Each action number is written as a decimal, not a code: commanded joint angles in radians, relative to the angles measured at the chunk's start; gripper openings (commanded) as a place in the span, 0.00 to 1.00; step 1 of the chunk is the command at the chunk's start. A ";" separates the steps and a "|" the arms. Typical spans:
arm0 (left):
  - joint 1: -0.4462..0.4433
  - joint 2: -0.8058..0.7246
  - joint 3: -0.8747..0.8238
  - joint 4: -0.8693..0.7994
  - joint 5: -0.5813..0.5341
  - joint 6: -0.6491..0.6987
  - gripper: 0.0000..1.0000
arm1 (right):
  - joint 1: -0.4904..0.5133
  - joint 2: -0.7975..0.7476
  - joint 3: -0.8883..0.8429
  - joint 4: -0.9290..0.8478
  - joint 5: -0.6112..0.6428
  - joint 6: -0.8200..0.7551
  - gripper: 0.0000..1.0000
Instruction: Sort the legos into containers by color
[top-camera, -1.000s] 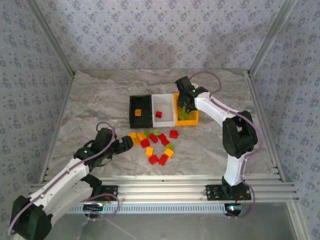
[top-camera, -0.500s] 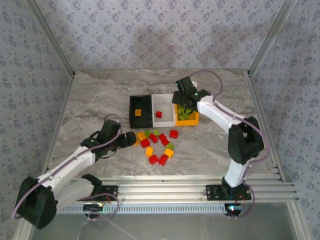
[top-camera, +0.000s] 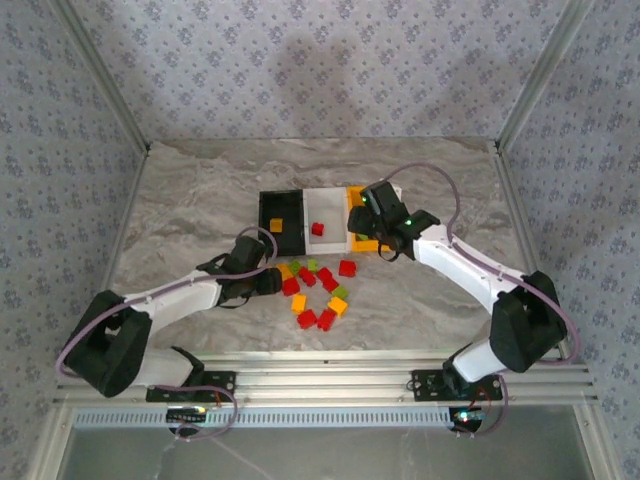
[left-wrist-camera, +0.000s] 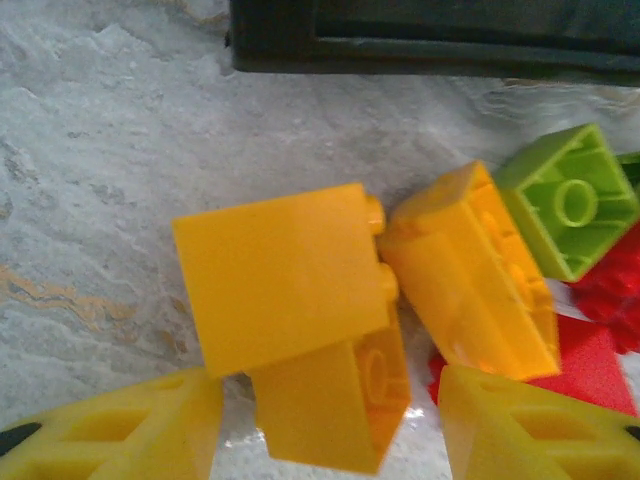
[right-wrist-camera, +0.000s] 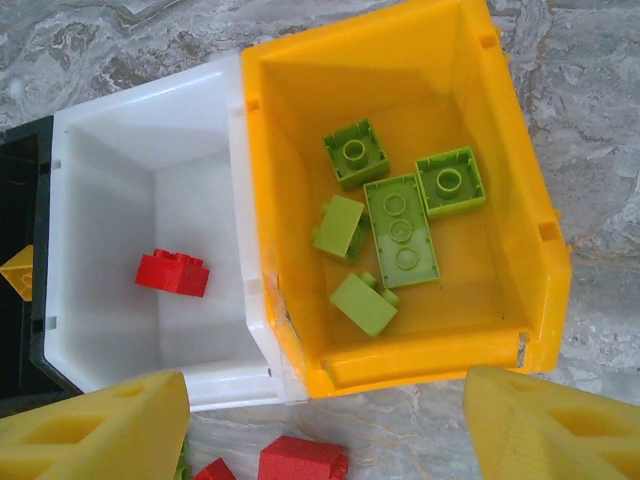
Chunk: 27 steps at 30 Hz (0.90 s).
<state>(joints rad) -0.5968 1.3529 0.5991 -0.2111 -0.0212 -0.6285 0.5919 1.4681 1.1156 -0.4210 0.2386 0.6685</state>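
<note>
Jaws of your left gripper (left-wrist-camera: 330, 395) stand half open with an orange brick (left-wrist-camera: 340, 425) between them, contact unclear. Your right gripper (right-wrist-camera: 325, 400) gapes wide and empty, with the yellow bin (right-wrist-camera: 520, 200) just ahead.

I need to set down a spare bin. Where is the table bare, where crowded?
Bare: between the bins and the back wall, and left of the black bin. Crowded: in front of the bins, with loose bricks, the left gripper and the right gripper.

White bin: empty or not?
Not empty. In the right wrist view the white bin has a single red brick lying on its floor; nothing else is inside.
</note>
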 joint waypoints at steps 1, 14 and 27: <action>-0.002 0.041 0.006 0.052 -0.037 0.017 0.60 | 0.006 -0.042 -0.010 0.006 0.006 0.016 0.74; 0.000 0.103 -0.024 0.063 -0.047 -0.005 0.47 | 0.009 -0.104 -0.040 0.000 0.033 0.013 0.74; -0.003 -0.236 -0.043 -0.160 -0.034 -0.049 0.32 | 0.014 -0.141 -0.081 -0.003 0.038 0.040 0.74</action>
<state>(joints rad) -0.5968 1.2125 0.5285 -0.2695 -0.0677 -0.6628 0.5964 1.3495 1.0504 -0.4175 0.2512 0.6819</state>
